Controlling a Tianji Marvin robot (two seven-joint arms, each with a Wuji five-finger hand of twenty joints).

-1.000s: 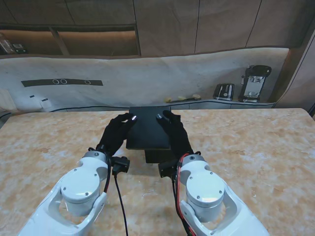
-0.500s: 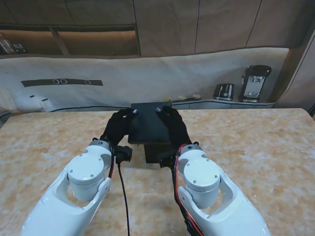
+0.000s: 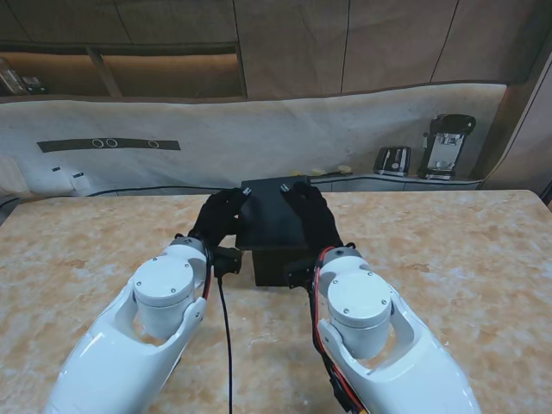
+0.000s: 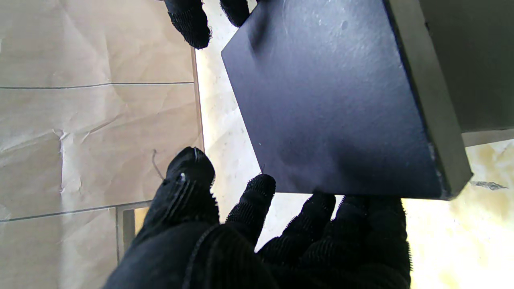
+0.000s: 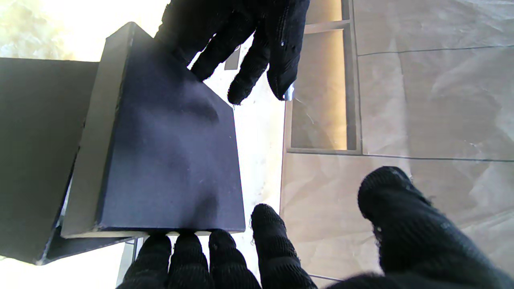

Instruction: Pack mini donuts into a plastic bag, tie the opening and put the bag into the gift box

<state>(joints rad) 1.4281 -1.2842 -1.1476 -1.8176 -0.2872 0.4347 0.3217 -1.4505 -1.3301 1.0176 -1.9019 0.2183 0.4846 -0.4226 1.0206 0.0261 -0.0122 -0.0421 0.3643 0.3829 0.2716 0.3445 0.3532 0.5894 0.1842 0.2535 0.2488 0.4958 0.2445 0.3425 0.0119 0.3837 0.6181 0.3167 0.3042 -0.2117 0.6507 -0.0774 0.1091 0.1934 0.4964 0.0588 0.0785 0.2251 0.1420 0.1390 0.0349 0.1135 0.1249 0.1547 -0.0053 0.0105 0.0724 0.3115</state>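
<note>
Lid [image 3: 272, 214] of the black gift box [image 3: 276, 266] sits tilted between both gloved hands, over the box at the middle of the marbled tabletop [image 3: 448, 250]. The left hand [image 3: 221, 219] and right hand [image 3: 312, 217] press fingers against its opposite edges. A covered counter [image 3: 259, 138] stands behind. Wrist views show the lid's flat face and thin rim; the stand view shows the flat face too.

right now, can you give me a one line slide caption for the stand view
Both gloved hands, left hand and right hand, hold the black lid over the dark gift box on the marble table.
</note>
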